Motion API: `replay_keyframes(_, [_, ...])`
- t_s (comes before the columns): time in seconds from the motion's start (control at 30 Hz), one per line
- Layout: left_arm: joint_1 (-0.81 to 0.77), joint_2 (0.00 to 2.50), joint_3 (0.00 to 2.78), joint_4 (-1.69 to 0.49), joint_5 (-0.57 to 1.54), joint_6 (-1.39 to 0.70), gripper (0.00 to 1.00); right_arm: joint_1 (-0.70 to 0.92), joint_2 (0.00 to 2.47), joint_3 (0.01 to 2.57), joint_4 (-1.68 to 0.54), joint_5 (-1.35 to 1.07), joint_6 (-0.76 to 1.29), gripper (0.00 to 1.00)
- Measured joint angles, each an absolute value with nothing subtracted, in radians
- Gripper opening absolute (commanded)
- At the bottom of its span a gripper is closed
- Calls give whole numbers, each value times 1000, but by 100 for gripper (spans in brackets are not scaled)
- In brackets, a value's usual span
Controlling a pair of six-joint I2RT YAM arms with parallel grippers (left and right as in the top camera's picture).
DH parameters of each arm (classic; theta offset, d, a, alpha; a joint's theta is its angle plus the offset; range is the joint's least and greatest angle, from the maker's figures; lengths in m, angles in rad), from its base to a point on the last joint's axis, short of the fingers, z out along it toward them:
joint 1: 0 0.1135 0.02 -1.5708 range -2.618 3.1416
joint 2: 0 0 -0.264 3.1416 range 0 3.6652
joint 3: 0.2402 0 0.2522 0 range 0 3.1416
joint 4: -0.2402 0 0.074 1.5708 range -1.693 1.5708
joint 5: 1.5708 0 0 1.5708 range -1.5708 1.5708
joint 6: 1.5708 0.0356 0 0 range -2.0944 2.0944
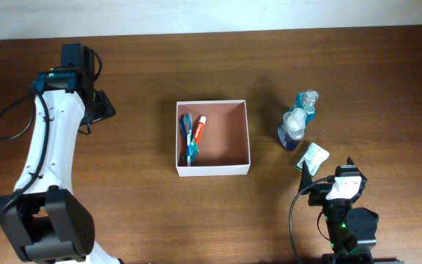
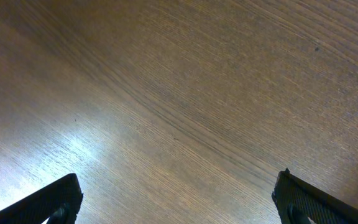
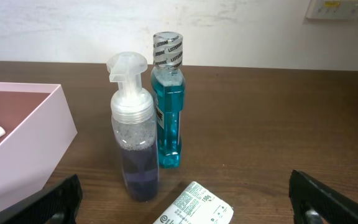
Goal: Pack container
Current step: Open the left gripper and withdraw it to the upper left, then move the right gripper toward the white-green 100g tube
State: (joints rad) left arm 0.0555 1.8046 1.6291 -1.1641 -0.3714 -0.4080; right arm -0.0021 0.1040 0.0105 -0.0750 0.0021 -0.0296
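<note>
Right tool and left tool gape wide, empty.

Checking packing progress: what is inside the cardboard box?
Inside the box, by its left wall, lie a blue toothbrush and a small white-and-red tube, side by side. The rest of the brown floor is bare. The floor under those two is covered.

The dark brown wooden bench carries a square white-walled container near its middle. To the container's right stand a clear foam pump bottle and a teal mouthwash bottle, touching or nearly so. A small white-and-green packet lies flat just beside them.
</note>
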Motion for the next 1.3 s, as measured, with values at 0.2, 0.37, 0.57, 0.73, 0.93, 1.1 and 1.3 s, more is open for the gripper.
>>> replay_keyframes(0.2, [56,1804,1629,-1164,-371,-408,99,-2,104,10,-52,2,-30,98])
replay_keyframes(0.37, [56,1804,1629,-1164,-371,-408,99,-2,104,10,-65,-46,1,98])
replay_keyframes(0.57, [56,1805,1629,-1164,-371,-408,100,-2,104,10,-47,-190,158,98])
replay_keyframes(0.73, [56,1804,1629,-1164,-371,-408,99,-2,104,10,-33,-318,350,98])
replay_keyframes(0.93, [56,1805,1629,-1164,-371,-408,99,-2,104,10,-33,-457,519,98])
replay_keyframes(1.1, [56,1804,1629,-1164,-371,-408,99,-2,104,57,-69,-558,595,98])
replay_keyframes(1.3, [56,1805,1629,-1164,-371,-408,99,-2,104,233,-208,-597,598,98])
